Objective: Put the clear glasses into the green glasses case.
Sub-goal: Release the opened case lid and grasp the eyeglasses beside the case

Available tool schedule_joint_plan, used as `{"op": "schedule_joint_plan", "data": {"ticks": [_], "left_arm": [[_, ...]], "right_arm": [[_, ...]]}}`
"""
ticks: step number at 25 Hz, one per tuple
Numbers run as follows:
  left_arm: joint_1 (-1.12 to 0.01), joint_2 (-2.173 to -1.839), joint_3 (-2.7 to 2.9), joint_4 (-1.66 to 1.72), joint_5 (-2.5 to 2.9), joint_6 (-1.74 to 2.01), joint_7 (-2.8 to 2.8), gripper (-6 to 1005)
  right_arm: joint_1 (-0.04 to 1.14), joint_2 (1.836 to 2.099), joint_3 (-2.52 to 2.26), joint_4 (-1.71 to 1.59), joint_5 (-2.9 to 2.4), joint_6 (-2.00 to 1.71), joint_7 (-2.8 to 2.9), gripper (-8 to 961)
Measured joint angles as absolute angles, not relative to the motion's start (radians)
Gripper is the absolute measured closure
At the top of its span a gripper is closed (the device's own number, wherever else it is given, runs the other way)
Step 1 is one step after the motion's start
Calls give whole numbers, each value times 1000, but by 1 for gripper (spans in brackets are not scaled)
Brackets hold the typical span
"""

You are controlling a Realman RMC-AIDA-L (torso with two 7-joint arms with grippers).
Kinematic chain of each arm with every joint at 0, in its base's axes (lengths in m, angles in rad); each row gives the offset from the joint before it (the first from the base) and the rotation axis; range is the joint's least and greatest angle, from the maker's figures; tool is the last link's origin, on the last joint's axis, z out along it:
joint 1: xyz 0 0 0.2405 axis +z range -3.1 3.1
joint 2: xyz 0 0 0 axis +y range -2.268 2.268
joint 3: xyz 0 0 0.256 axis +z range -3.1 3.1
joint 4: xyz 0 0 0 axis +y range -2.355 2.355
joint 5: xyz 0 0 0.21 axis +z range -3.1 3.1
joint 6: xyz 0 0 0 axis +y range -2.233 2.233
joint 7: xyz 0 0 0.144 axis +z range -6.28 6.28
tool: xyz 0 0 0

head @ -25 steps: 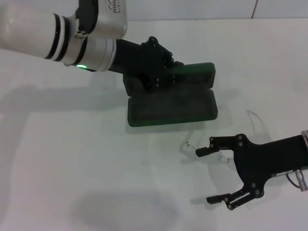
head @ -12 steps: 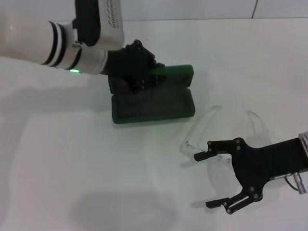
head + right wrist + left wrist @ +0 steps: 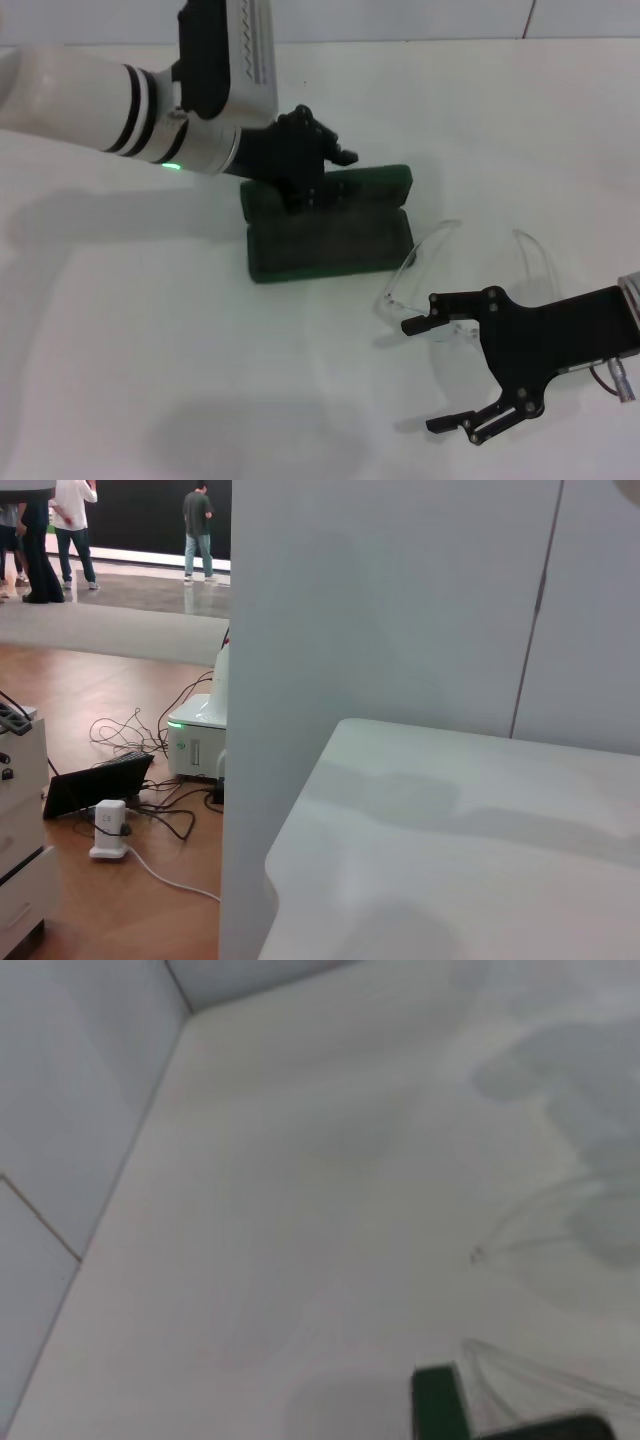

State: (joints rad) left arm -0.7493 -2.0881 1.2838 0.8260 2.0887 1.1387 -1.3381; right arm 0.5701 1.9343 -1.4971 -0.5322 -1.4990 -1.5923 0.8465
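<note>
Glasses (image 3: pixel 440 262) lie on the white table (image 3: pixel 150 350), just ahead of the right end effector (image 3: pixel 432 376), whose two black fingers are spread wide. Its upper fingertip (image 3: pixel 415 324) hovers above the clear lens, not touching it, while the lower finger hangs over bare table, well apart from the frame. One clear arm of the glasses curves away beyond that end effector's black palm; the other reaches toward the case.

Case (image 3: pixel 330 225) lies open on the table, beyond and to the left of the right end effector, its dark felt-like inside facing up. Its nearest corner is just beside one of the glasses' arms, and I cannot tell whether they touch.

Left end effector (image 3: pixel 315 170) is at the case's far side, its black fingers down on the green half that stands behind the open tray. From the head view I cannot tell whether those fingers are pinching the case or only resting on it.

In the left wrist view a green edge of the case (image 3: pixel 437 1400) shows close by, with the faint clear outline of the glasses (image 3: pixel 540 1230) farther off on the table.
</note>
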Motion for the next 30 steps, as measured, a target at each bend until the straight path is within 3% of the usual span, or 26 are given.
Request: {"op": "schedule_joint_plan", "data": {"ticks": [8, 11, 17, 25, 30], "left_arm": [[-745, -2087, 1281, 852, 2054, 1171, -1387, 654], [-706, -2084, 1274, 893, 1971, 1183, -1387, 419], [-541, -2086, 1192, 895, 1570, 1338, -1154, 245], [-340, -2091, 1199, 634, 1134, 1429, -851, 246], [-319, -2090, 1191, 430, 997, 1476, -696, 246]], "right_arm": [[570, 1934, -1496, -539, -1497, -1591, 847, 104], [565, 1935, -1483, -552, -1494, -1591, 852, 105], [576, 1943, -1393, -568, -1499, -1589, 909, 107], [587, 1917, -1355, -841, -1609, -1561, 1346, 110], [641, 1950, -1326, -1170, -1974, -1578, 1905, 111]]}}
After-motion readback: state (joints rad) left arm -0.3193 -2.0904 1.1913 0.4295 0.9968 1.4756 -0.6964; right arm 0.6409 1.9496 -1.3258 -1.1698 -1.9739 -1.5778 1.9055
